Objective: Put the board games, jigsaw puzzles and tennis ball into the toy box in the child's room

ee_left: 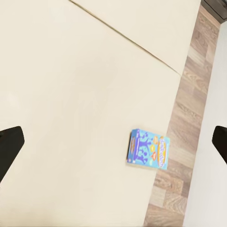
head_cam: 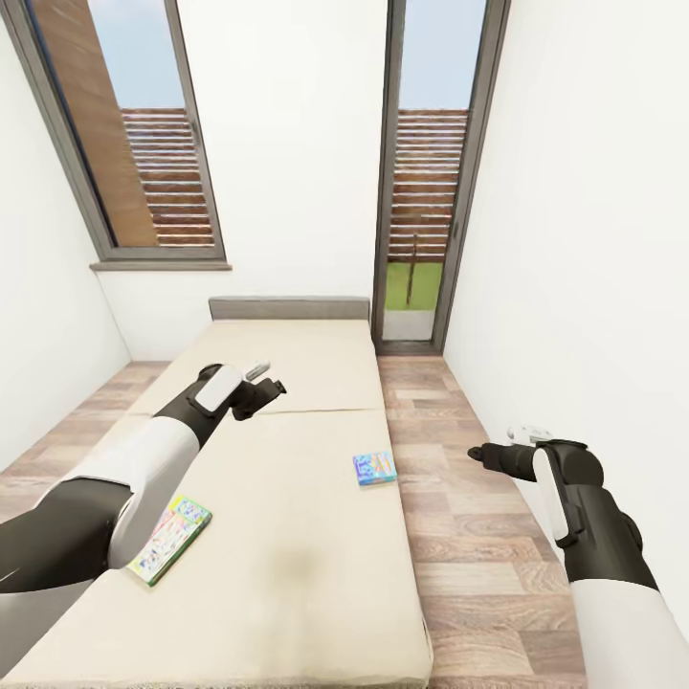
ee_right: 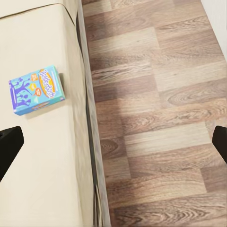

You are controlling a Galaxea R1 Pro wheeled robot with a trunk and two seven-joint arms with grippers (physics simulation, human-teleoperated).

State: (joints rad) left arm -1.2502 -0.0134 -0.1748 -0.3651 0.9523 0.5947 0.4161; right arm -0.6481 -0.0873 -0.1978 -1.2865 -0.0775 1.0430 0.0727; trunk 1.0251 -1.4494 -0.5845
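Both claws — left gripper (head_cam: 273, 388) and right gripper (head_cam: 476, 453) — spread, empty; I next approach the small blue cardboard board-game box (head_cam: 374, 468) on the beige bed (head_cam: 287, 536).

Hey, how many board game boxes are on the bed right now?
2. The blue board game lies near the bed's right edge; the green board game lies near its left edge, partly hidden behind the left arm.

Bed (head_cam: 287, 517), cream mattress (a seam crosses it at mid-length) with a grey headboard toward 12 o'clock, standing on a wood-plank floor (head_cam: 478, 555). Two flat boxes lie directly on the mattress, well apart: a blue board game (head_cam: 374, 468) near the 3 o'clock edge, and a green-and-yellow board game (head_cam: 170, 539) toward 8 o'clock.
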